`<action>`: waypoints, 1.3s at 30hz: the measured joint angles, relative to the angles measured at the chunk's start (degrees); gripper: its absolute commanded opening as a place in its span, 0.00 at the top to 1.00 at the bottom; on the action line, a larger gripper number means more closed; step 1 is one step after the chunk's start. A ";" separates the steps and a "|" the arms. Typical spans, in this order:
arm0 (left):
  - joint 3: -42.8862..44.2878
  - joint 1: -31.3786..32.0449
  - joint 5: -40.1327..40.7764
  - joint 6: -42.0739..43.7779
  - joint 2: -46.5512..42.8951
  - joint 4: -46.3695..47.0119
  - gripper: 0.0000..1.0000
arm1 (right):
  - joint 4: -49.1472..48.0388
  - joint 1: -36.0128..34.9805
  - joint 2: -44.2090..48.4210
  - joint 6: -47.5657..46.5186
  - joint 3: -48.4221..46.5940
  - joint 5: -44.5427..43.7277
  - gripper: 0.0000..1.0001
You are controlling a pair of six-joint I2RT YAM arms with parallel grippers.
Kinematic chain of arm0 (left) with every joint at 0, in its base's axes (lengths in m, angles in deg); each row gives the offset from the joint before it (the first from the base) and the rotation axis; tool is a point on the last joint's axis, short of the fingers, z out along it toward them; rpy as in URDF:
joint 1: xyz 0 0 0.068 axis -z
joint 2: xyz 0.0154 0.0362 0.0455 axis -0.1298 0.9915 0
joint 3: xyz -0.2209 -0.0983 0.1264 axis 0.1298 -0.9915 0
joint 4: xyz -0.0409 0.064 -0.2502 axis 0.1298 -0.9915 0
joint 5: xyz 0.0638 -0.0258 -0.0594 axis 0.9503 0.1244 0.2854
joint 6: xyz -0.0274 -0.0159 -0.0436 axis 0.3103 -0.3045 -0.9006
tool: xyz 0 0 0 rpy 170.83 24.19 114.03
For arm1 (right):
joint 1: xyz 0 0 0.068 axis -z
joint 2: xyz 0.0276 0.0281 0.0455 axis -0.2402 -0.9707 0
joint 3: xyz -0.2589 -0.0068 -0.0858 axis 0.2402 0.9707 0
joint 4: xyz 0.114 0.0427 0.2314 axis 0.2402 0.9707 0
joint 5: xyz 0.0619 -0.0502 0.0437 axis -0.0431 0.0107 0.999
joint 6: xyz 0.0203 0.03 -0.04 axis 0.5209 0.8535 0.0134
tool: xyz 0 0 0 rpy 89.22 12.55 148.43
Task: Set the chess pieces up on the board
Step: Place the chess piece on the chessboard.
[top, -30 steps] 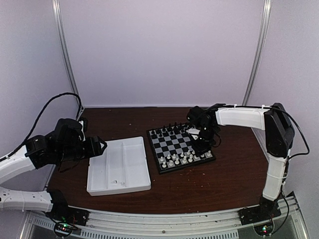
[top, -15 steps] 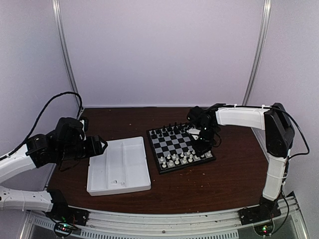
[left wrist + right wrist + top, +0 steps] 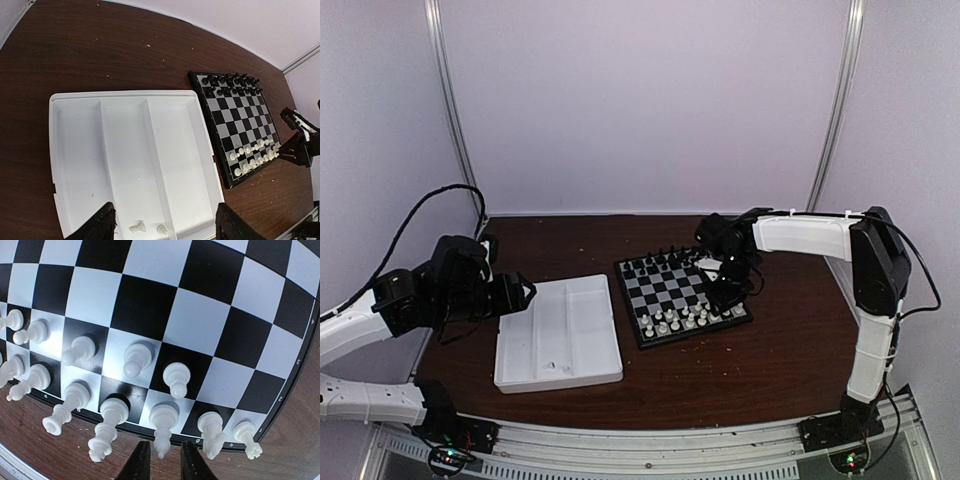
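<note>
White three-compartment tray [image 3: 125, 145] on dark brown table [image 3: 100, 45], black chessmen [image 3: 231, 84] in two rows, lilac walls [image 3: 640, 100]

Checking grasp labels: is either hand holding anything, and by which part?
Nothing held. Right hand slightly open by a back-row white piece; left hand open above the tray.

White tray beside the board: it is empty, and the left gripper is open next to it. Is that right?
Not quite. The white tray is not empty: the left wrist view shows two white chess pieces in it, by its near edge. It does sit beside the board, and the left gripper is open next to it.
</note>
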 measured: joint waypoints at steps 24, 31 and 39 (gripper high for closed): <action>1.05 0.00 -1.90 0.46 3.06 -0.04 0.35 | -11.02 0.00 22.16 -1.18 8.98 -0.11 0.67; 4.79 0.00 -6.54 2.54 8.22 -2.40 0.62 | -22.75 0.00 32.04 -0.74 16.65 4.17 0.66; 6.91 1.90 -13.31 4.17 16.94 -8.15 0.63 | -29.20 0.00 33.07 0.00 19.30 8.07 0.66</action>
